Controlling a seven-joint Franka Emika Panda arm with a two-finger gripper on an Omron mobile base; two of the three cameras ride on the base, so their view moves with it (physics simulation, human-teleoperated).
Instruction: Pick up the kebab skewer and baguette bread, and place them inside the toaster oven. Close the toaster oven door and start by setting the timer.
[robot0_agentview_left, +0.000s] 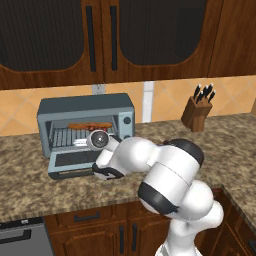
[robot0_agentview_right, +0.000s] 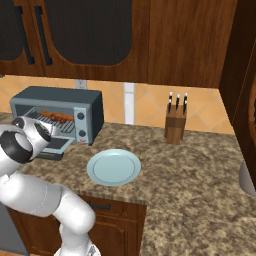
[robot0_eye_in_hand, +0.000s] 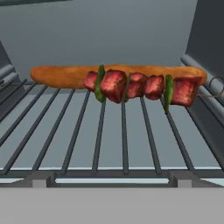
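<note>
and there it was: on the far left of the table (robot0_agentview_right: 200, 165) stood the toaster oven (robot0_agentview_left: 85, 107), its toaster oven door (robot0_agentview_left: 75, 161) dropped flat and open toward the robot. on the wire rack (robot0_eye_in_hand: 109, 131) inside lay the baguette bread (robot0_eye_in_hand: 61, 75), stretched across the back, and the kebab skewer (robot0_eye_in_hand: 140, 85) rested just in front of it, touching it, its right end up by the oven's side wall. the hand (robot0_agentview_left: 98, 140) hovered at the oven mouth, over the lowered door, pointing in at the rack; both foods lay straight ahead of it, further in, apart from it. its fingers stood wide apart, gripping nothing. moving right, a pale blue plate (robot0_agentview_right: 113, 167) sat bare on the table just beside the oven, and well beyond it a wooden knife block (robot0_agentview_right: 175, 124) stood against the wall.
</note>
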